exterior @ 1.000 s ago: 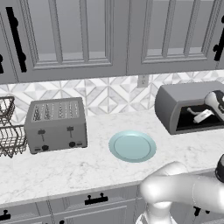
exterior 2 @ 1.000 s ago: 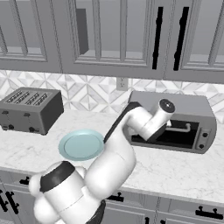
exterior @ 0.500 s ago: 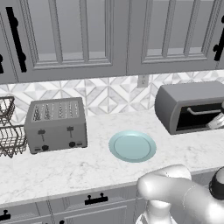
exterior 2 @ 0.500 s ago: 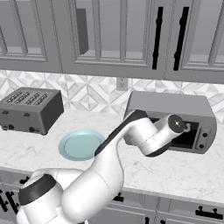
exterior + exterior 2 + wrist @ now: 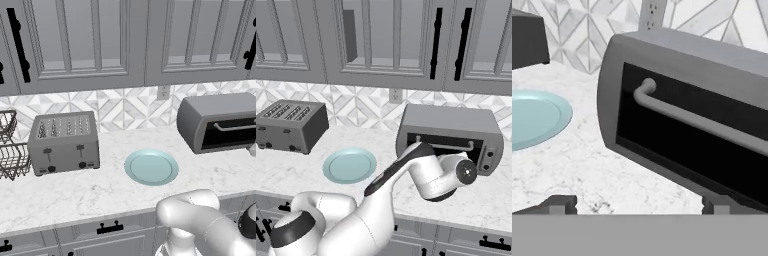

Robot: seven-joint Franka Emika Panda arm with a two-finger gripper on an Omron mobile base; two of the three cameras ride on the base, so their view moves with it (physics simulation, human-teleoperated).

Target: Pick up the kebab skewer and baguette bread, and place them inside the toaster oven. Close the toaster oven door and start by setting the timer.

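Marble tabletop (image 5: 100, 185), white with grey veins, runs under grey cabinets (image 5: 90, 40) and a diamond-tiled backsplash (image 5: 130, 107), as you can see. You'll find the toaster oven (image 5: 217, 122) at the right end against the wall, dark grey and rounded; its black glass door (image 5: 692, 137) with the silver bar handle (image 5: 697, 120) looks shut. In the middle of the counter lies a teal plate (image 5: 151, 167), bare. A slot toaster (image 5: 63, 141) stands left of it, beside a wire rack (image 5: 7, 150). The jaws (image 5: 639, 205) stand spread wide, holding nothing, facing the door.
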